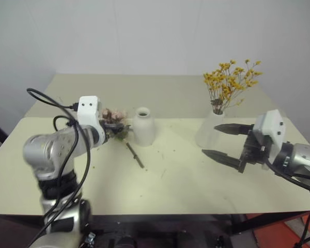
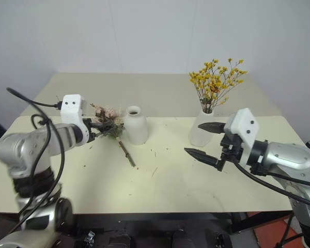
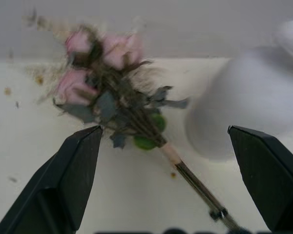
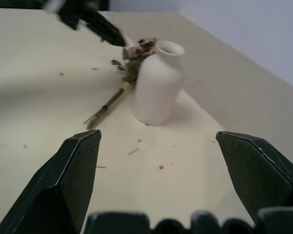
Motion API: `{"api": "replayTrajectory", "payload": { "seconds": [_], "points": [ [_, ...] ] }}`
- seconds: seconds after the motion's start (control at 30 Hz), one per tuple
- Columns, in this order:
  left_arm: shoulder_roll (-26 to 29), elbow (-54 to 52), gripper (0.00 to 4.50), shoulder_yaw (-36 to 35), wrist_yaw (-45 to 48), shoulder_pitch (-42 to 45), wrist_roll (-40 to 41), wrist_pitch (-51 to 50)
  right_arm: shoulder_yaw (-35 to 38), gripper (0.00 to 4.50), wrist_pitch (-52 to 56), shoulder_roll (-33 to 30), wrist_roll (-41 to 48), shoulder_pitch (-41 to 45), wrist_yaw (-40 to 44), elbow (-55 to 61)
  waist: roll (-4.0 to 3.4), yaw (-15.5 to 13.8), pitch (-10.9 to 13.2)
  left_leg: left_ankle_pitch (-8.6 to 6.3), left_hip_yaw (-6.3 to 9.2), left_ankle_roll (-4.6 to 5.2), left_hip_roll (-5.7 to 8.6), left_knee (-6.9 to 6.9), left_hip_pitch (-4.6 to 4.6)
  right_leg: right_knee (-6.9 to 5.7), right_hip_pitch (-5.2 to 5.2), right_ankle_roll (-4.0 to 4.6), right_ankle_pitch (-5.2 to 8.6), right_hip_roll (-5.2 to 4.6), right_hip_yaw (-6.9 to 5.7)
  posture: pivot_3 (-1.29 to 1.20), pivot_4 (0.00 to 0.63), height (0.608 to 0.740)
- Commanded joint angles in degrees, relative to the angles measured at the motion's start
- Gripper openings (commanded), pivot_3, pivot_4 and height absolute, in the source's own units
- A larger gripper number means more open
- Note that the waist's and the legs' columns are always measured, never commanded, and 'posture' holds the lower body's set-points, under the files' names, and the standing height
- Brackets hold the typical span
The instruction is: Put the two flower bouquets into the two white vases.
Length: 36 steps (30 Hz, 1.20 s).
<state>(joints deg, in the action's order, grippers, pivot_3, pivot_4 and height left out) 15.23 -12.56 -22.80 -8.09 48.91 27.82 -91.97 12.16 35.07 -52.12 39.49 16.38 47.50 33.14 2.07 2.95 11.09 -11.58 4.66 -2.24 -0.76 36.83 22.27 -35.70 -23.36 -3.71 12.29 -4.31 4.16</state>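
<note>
Yellow dried bouquet [image 1: 230, 82] is already standing in the tapered cone vase [image 1: 211, 130], so half is done. Pink bouquet [image 3: 118, 92] is lying flat on the worktop [image 1: 170, 175] just beside the bottle vase [image 1: 143, 126], stem pointing away from it. Left gripper [image 3: 166, 175] is hanging spread over that stem, probably lining up a pinch. Right gripper [image 1: 225, 143] is idling spread near the cone vase, holding nothing.
</note>
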Motion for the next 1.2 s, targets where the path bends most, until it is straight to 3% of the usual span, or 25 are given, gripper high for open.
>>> {"api": "replayTrajectory", "payload": {
  "seconds": [0.03,0.17,0.57,1.2],
  "points": [
    [-3.7,5.8,4.50,-2.2,-8.0,3.9,-1.5,-0.5,-1.9,4.44,0.2,0.2,-0.6,3.5,-0.3,-0.2,0.00,-0.2,0.0,-0.05,0.00,-0.05,0.00,0.00,0.16,-0.01,-0.16,0.03,-0.01,-0.02,0.01,0.00,0.150,0.740],
    [-7.1,11.6,4.50,-6.5,-13.6,6.8,0.2,-0.5,-3.2,4.44,0.5,0.2,-0.9,4.7,-0.3,-0.6,0.01,-0.8,0.0,-0.08,0.01,-0.12,0.08,0.06,0.89,-0.15,-0.94,0.46,-0.28,-0.10,0.01,0.00,0.150,0.740],
    [-8.5,27.0,4.50,-8.1,-18.9,14.4,-1.7,-0.5,-2.4,4.44,2.6,0.7,-1.1,4.4,-4.5,1.2,0.02,-1.8,0.0,0.11,0.02,-0.41,0.12,0.15,0.80,-0.13,-0.85,-0.01,-0.19,-0.10,0.01,0.00,0.150,0.740],
    [-8.8,43.7,4.50,-7.1,-10.9,20.1,-11.7,5.9,-0.5,4.44,4.7,0.8,0.4,1.3,-7.4,4.3,0.02,-1.9,0.0,0.11,0.02,-0.42,0.12,0.15,0.82,-0.14,-0.85,0.02,-0.23,-0.10,0.01,0.00,0.150,0.740]
  ]
}}
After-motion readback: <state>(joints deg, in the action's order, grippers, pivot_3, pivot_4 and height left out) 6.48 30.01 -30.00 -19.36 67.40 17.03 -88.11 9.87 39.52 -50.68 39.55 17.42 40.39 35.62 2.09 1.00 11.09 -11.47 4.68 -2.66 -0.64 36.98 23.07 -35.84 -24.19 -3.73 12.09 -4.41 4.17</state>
